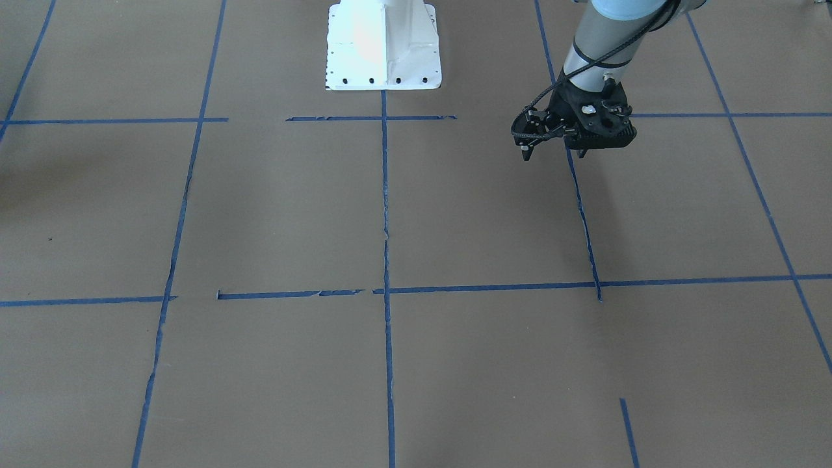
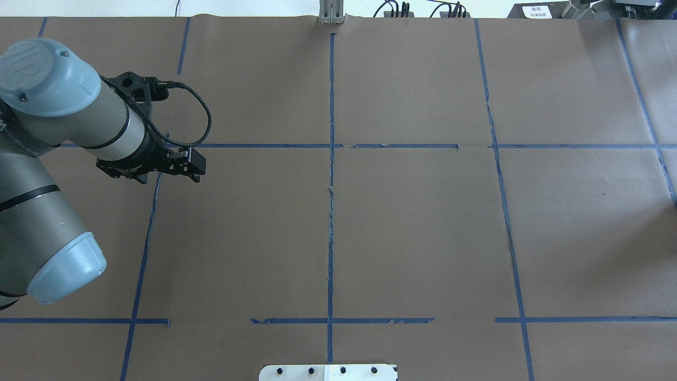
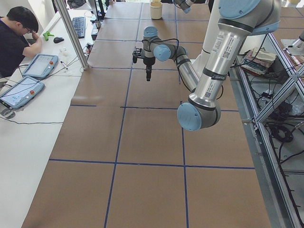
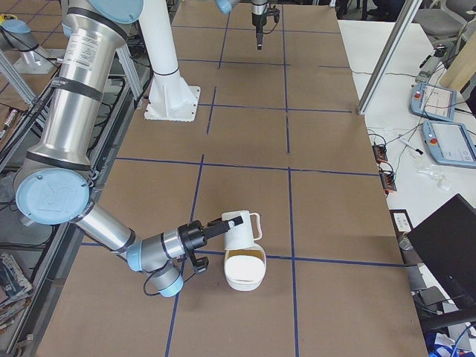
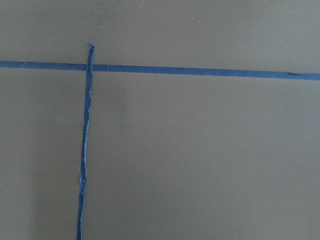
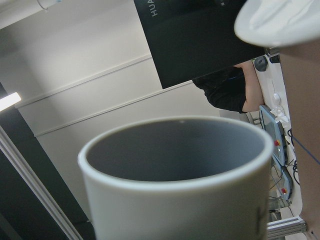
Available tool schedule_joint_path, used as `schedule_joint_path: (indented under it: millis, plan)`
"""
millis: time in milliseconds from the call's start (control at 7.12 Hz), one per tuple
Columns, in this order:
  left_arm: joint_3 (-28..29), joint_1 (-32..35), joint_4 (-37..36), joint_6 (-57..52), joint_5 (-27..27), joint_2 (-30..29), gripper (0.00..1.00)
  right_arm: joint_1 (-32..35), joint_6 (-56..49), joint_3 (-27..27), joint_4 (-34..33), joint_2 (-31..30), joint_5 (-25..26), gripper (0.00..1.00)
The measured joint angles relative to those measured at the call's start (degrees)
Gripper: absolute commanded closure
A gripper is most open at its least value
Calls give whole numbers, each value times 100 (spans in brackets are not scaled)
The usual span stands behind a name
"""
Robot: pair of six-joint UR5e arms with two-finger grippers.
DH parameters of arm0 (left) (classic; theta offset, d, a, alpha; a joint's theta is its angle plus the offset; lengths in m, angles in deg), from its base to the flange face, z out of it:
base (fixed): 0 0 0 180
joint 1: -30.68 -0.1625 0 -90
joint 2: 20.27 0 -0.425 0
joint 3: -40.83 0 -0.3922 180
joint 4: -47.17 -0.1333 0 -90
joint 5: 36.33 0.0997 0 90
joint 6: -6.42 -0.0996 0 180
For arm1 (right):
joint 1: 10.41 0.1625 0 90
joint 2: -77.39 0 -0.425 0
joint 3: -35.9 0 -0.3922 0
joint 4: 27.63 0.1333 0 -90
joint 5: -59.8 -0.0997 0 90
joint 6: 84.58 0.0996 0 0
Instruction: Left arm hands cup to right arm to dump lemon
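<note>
Front-facing: my left gripper (image 1: 552, 155) hangs fingers-down above the table (image 1: 260, 214), spread wide with nothing between the fingers, over a blue tape line (image 1: 585, 221). Overhead: it sits over the table's left part near a tape crossing, with a braided cable (image 2: 203, 119) looping off the wrist. Exterior left: it points straight down; a person (image 3: 14, 42) sits beside the table. Exterior right: the cup (image 4: 244, 232) lies tipped at my right gripper (image 4: 225, 227), just above the far rim of a white bowl (image 4: 242, 284); I cannot tell how those fingers stand. Left wrist: brown paper and crossing tape only. Right wrist: the cup's rim and grey inside fill the lower frame.
</note>
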Motion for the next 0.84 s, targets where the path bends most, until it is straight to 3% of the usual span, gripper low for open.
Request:
schedule_joint_path:
  millis: [421, 561, 842]
  plan:
    - [56, -4, 8, 19, 0, -2, 0, 313, -1269, 267, -481, -154, -660, 95]
    - [62, -4, 9, 21, 0, -1, 0, 916, -1391, 528, -973, -194, -1289, 96]
    - [69, -4, 9, 17, 0, 3, 0, 2156, -1951, 1572, -2528, -207, -2733, 98]
